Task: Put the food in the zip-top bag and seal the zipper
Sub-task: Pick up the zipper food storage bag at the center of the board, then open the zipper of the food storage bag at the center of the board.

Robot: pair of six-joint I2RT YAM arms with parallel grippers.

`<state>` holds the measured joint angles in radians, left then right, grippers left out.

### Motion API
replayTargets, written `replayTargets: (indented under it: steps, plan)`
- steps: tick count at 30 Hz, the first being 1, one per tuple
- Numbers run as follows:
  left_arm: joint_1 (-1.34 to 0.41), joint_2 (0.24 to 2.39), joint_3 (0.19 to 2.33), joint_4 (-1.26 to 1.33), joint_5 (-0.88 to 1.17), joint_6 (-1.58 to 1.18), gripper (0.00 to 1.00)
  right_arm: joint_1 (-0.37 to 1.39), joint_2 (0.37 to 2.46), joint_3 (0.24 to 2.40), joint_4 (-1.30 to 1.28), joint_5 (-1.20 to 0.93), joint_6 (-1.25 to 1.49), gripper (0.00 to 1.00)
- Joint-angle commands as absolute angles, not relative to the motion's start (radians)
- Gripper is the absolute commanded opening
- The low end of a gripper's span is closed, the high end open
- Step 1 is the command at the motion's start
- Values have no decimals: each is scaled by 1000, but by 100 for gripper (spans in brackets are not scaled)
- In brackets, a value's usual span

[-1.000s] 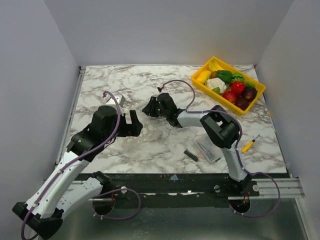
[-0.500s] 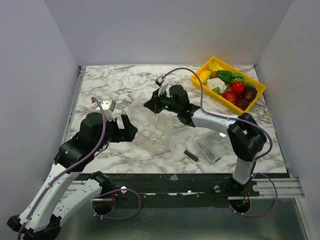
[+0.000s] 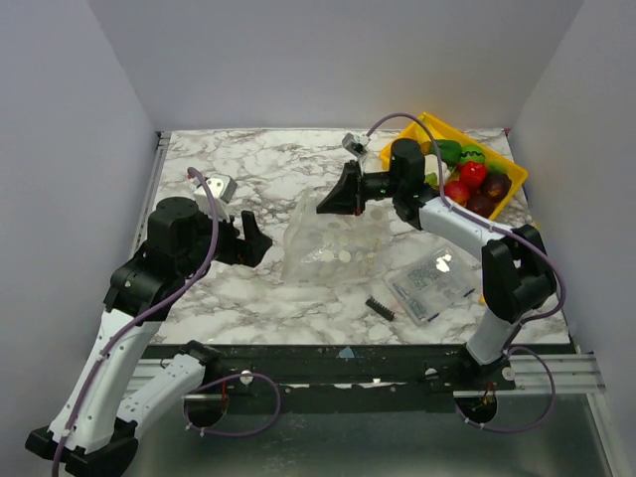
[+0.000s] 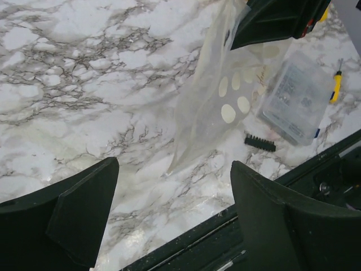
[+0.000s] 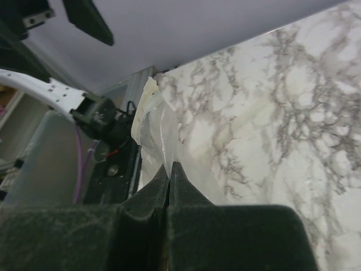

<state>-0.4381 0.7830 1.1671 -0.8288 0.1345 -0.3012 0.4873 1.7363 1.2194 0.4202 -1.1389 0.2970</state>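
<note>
The clear zip-top bag (image 3: pixel 323 243) hangs from my right gripper (image 3: pixel 332 205), which is shut on its upper edge and holds it lifted, its lower part near the table. In the right wrist view the bag (image 5: pixel 161 130) is pinched between the closed fingertips. In the left wrist view the bag (image 4: pixel 217 107) hangs ahead. My left gripper (image 3: pixel 248 238) is open and empty, left of the bag. The food (image 3: pixel 467 179) lies in the yellow tray (image 3: pixel 405 167) at the back right. I cannot make out the zipper.
A small flat clear packet of dark parts (image 3: pixel 429 283) lies at the front right, with a small black ridged piece (image 3: pixel 379 307) beside it and a yellow screwdriver (image 3: pixel 494 290) further right. Grey walls close in the table on three sides.
My right gripper has lifted the bag and carried it right, toward the tray. My left arm has risen a little and its gripper stands apart from the bag.
</note>
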Motion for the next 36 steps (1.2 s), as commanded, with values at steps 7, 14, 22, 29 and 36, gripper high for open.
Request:
replayTargets:
  steps: [7, 14, 22, 29, 36]
  plan:
    - [-360, 859, 1074, -724, 412, -329, 64, 500, 1735, 1186, 588, -1351, 512, 1]
    - [-360, 934, 1046, -682, 465, -360, 71, 501, 1754, 1109, 1040, -1367, 859, 1]
    - [-385, 964, 994, -632, 481, -394, 52, 502, 1904, 1128, 1742, -1339, 1463, 1]
    - [-456, 1014, 976, -566, 513, -413, 50, 511, 1768, 1050, 1194, -1175, 1037, 1]
    - [-479, 1006, 955, -527, 563, -428, 44, 545, 1625, 1117, 518, -1035, 552, 1]
